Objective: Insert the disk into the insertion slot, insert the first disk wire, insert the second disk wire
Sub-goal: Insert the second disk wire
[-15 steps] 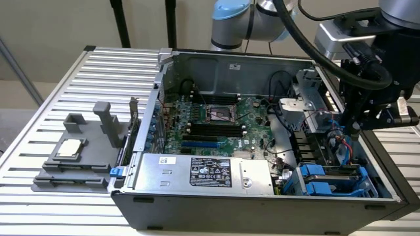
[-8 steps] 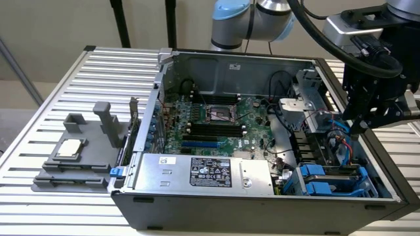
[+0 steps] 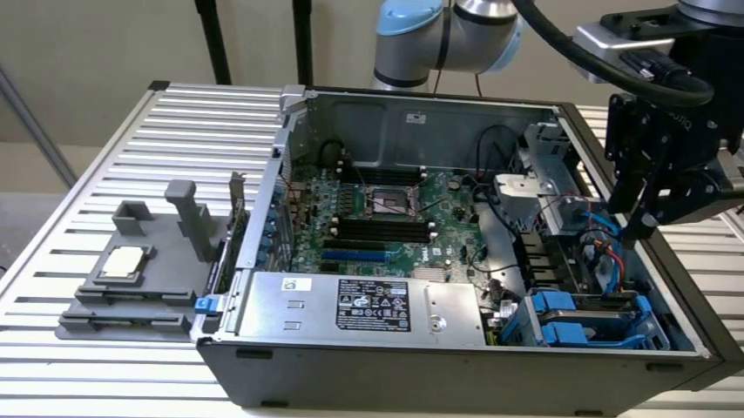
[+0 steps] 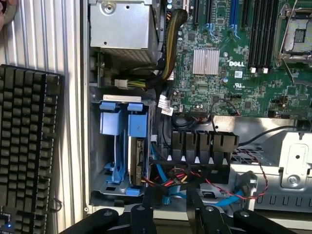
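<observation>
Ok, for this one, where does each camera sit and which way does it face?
Exterior view: off the arm, above the open computer case on its power-supply side, looking down into it. The arm and the gripper show, the gripper toward the exterior view's right.
Wrist view: on the wrist, looking down into the case past the open gripper at the drive cage. A keyboard lies beside the case.
Shared: the drive cage, the green motherboard and the silver power supply.
</observation>
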Tool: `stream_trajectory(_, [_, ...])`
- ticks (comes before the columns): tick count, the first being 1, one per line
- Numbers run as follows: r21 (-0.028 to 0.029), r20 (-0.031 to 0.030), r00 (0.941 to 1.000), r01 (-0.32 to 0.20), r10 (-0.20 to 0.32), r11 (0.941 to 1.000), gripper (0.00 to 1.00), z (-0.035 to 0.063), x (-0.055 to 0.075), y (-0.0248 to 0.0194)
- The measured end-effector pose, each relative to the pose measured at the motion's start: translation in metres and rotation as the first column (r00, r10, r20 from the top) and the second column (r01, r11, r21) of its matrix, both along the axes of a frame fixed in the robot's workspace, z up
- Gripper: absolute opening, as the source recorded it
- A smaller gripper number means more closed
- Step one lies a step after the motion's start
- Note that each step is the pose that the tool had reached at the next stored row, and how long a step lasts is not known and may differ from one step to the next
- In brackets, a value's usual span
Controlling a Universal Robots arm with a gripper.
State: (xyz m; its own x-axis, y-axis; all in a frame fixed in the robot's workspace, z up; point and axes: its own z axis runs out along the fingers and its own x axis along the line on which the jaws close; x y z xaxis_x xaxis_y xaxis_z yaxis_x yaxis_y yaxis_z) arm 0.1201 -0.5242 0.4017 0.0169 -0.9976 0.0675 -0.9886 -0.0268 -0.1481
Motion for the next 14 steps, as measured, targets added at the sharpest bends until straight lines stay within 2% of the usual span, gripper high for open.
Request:
stream_trajectory(3, [-0.0213,-0.0034,1.0,0.0,0.0,0.9998,0.4,-0.0015,0.0,0.0079])
stream_trajectory(4, [-0.0288,-0.0051,1.0,0.0,0.0,0.9996,0.4,-0.0019,0.0,0.0093])
stream_trajectory(6, [-0.0446,-0.0089,1.0,0.0,0.0,0.999,0.4,-0.0026,0.0,0.0102])
stream_trajectory(8, [-0.0576,-0.0117,0.9999,0.0,0.0,0.9983,0.4,-0.0034,0.0001,0.0102])
stream_trajectory(12, [-0.0772,-0.0177,0.9998,-0.001,-0.001,0.997,0.4,-0.0056,0.0004,0.0105])
stream_trajectory(14, [-0.0846,-0.0208,0.9998,-0.001,-0.001,0.9964,0.4,-0.0071,0.0006,0.0107])
